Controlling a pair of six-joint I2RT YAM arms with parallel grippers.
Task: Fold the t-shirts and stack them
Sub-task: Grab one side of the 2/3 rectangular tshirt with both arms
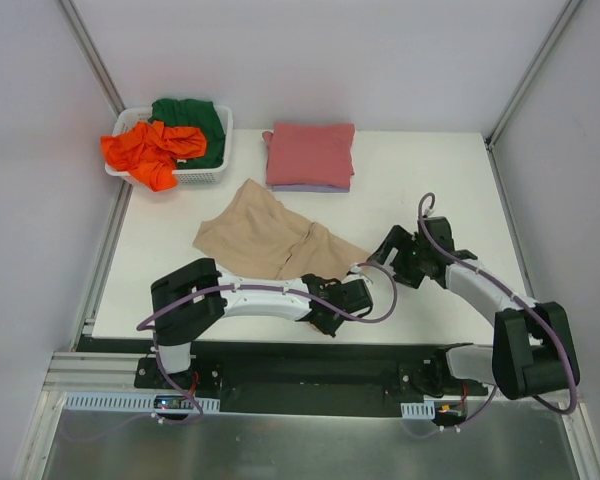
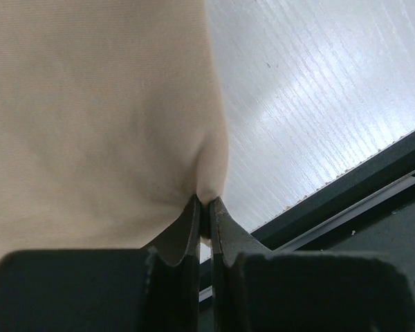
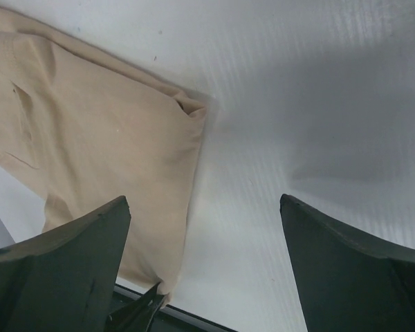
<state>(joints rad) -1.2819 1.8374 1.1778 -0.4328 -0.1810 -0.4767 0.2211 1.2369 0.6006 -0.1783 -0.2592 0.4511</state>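
Observation:
A tan-beige t-shirt [image 1: 270,240] lies loosely spread on the white table [image 1: 430,180]. My left gripper [image 1: 350,293] is shut on its near right corner, close to the table's front edge; the left wrist view shows the fingertips [image 2: 194,214] pinching tan cloth [image 2: 90,117]. My right gripper [image 1: 388,252] is open and empty just right of the shirt, over bare table [image 3: 204,199]; its view shows the shirt's edge [image 3: 104,138]. A folded pinkish-red shirt [image 1: 311,153] lies on a pale lavender one [image 1: 310,188]. Orange [image 1: 150,150] and dark green [image 1: 195,120] shirts sit in the basket.
A white slotted basket [image 1: 208,175] stands at the table's back left corner. Grey walls close in the left, back and right sides. The table's front edge and a dark rail [image 2: 373,180] run right beside the left gripper.

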